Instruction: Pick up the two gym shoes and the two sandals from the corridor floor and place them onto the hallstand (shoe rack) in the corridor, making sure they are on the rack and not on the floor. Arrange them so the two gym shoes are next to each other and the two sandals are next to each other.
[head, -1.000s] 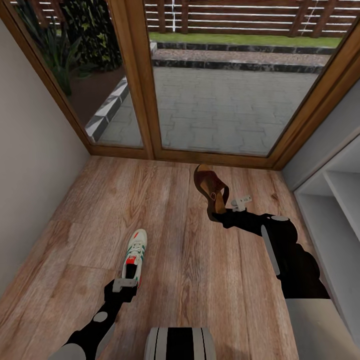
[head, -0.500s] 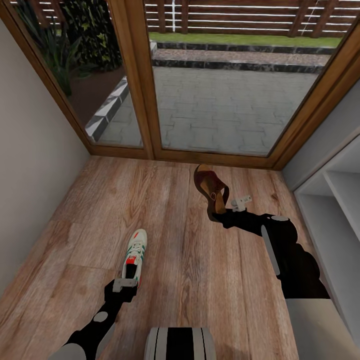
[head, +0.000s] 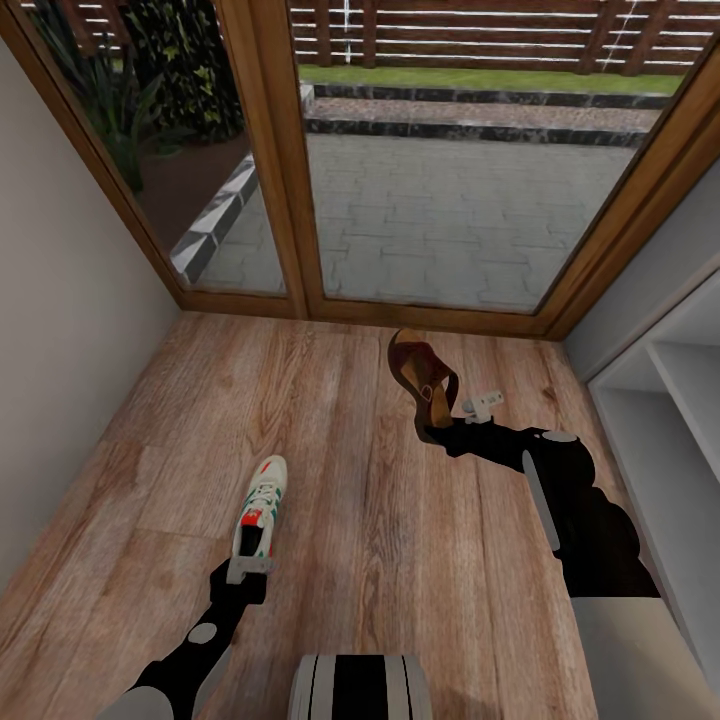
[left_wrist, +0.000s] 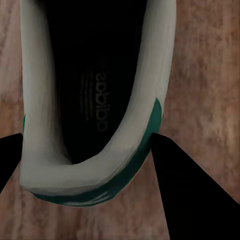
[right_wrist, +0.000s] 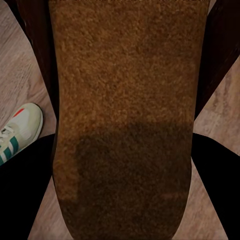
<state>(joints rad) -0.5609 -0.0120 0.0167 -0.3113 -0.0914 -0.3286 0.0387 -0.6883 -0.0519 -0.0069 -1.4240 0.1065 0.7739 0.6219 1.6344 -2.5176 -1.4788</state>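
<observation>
Gym shoe (head: 258, 510): it sits at the tip of my left hand (head: 249, 568), heel end toward the hand and toe pointing away toward the glass doors (head: 440, 150). Its long axis runs nearly in line with my left forearm. In the left wrist view the heel collar of the gym shoe (left_wrist: 95, 100) lies between my two dark fingers (left_wrist: 192, 195), one on each side and both pressed against the heel. I judge the left hand closed on the heel at a medium width. Whether the sole rests on the corridor floor (head: 380, 560) or is just clear of it, I cannot tell.

Sandal (head: 422, 375): my right hand (head: 447, 432) grips it at the heel end, with the toe raised up and away toward the doors. In the right wrist view the tan sole of the sandal (right_wrist: 125, 125) is seen between the two fingers (right_wrist: 215, 185), which bear on both edges. The right hand is clamped on it, and the sandal appears clear of the floor.

Hallstand (head: 660, 420): its pale shelves stand at my right, close beside the right arm and well apart from the left hand. The right hand is therefore the nearer one for a placement. The gym shoe would have to cross the floor in front of me to reach the rack.
</observation>
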